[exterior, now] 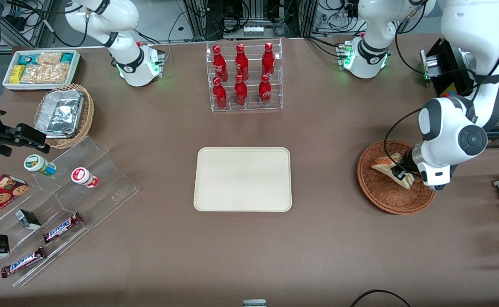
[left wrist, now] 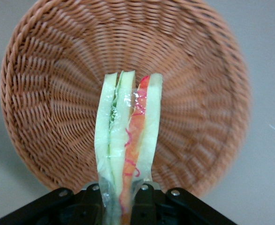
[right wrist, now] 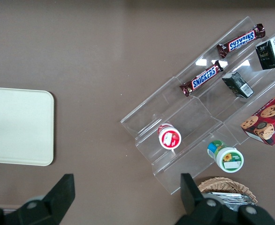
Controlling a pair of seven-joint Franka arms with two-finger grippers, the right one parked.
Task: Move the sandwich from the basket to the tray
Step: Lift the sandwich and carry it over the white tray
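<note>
The sandwich (exterior: 389, 169) is a pale bread wedge with red and green filling, held above the reddish-brown woven basket (exterior: 386, 197) toward the working arm's end of the table. My left gripper (exterior: 403, 175) is over the basket and shut on the sandwich. In the left wrist view the sandwich (left wrist: 128, 136) stands on edge between the black fingers (left wrist: 93, 204), with the basket (left wrist: 208, 108) below it. The cream tray (exterior: 243, 179) lies flat at the table's middle, also in the right wrist view (right wrist: 15, 126).
A clear rack of red bottles (exterior: 244, 76) stands farther from the camera than the tray. Toward the parked arm's end are a clear stepped stand with snacks (exterior: 57, 213), a tan basket with a foil container (exterior: 64, 114) and a white snack box (exterior: 40, 68).
</note>
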